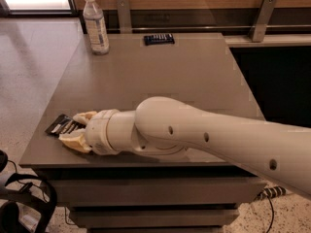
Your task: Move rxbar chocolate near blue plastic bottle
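Note:
The rxbar chocolate [59,125], a flat black wrapper with white lettering, lies near the table's front left corner. My gripper [77,129] is down at the table surface right against it. Its cream fingers [73,142] are closed, one on each side of the bar's right end, and that end is hidden between them. The blue plastic bottle [95,24], clear with a white cap and a pale label, stands upright at the far left corner, well away from the bar and the gripper.
A smaller dark blue bar wrapper [159,39] lies at the table's far edge, right of the bottle. My white arm [204,135] crosses the front of the grey table [184,76]. Black cables [19,198] hang below the front left corner.

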